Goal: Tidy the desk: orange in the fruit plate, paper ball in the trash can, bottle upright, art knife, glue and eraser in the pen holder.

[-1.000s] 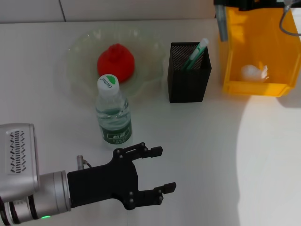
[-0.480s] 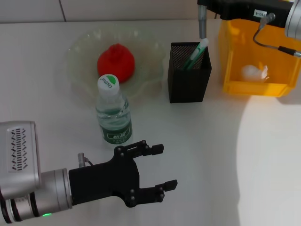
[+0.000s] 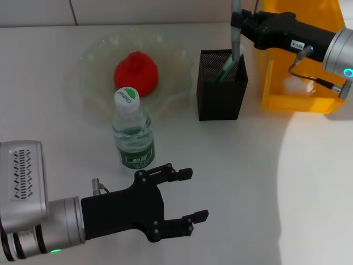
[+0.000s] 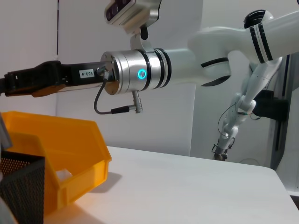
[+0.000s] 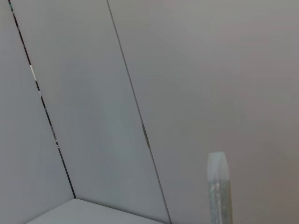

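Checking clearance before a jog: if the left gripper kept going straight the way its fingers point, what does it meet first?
Likely nothing. The left gripper, open, points across bare table toward the robot's right. The bottle and pen holder sit farther back, off that line. Depth is a judgement from the head view.

Orange (image 3: 135,73) in fruit plate (image 3: 94,61), bottle (image 3: 133,132) before it; pen holder (image 3: 222,91) stands right, trash can (image 3: 300,83) apparently farther right.

right gripper (image 3: 238,25) swung in from over the trash can (image 3: 300,61); now above the pen holder (image 3: 222,84). art knife (image 3: 235,30) it grips now hangs upright, tip entering holder mouth.
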Robot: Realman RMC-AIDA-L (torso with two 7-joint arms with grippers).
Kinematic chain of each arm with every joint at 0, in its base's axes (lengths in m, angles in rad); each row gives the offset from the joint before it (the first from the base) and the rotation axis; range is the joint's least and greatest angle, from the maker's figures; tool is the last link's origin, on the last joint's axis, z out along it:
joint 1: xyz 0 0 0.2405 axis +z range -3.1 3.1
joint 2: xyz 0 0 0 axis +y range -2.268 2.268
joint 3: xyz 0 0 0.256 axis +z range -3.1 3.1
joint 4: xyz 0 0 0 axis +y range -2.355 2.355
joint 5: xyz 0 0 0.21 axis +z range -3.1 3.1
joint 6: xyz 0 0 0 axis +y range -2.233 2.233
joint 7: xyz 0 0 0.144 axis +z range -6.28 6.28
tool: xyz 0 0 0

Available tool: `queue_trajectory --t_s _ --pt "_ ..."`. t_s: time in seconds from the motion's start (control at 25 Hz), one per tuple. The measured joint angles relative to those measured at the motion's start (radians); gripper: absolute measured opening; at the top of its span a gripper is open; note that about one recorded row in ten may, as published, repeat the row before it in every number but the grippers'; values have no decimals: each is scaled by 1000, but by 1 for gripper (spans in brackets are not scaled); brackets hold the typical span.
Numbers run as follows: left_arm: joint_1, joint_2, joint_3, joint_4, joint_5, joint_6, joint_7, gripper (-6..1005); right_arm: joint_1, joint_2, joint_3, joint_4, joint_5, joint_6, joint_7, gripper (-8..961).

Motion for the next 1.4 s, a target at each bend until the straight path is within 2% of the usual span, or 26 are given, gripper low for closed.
queue_trajectory --t_s 0.28,0.68,0.88,1.08,1.16,1.2,1.4 --pt "1 0 1 0 0 0 0 788 29 2 -5 97 36 -1 -115 182" --pt "-1 0 1 0 0 0 0 788 32 4 -9 129 37 -13 -191 208" --pt "-3 0 1 0 0 0 0 788 14 4 -15 129 38 -35 -204 221" --pt "-2 0 0 0 0 2 -3 788 -28 3 -6 117 76 -126 -219 234" --pt "1 1 -1 0 0 5 -2 788 -80 0 -5 83 122 -203 -219 474" --pt "1 1 -1 0 0 5 -2 788 -80 0 -5 83 122 -203 -219 512" --pt "11 3 -17 0 -1 20 -7 788 -209 -3 53 11 173 -381 -219 703"
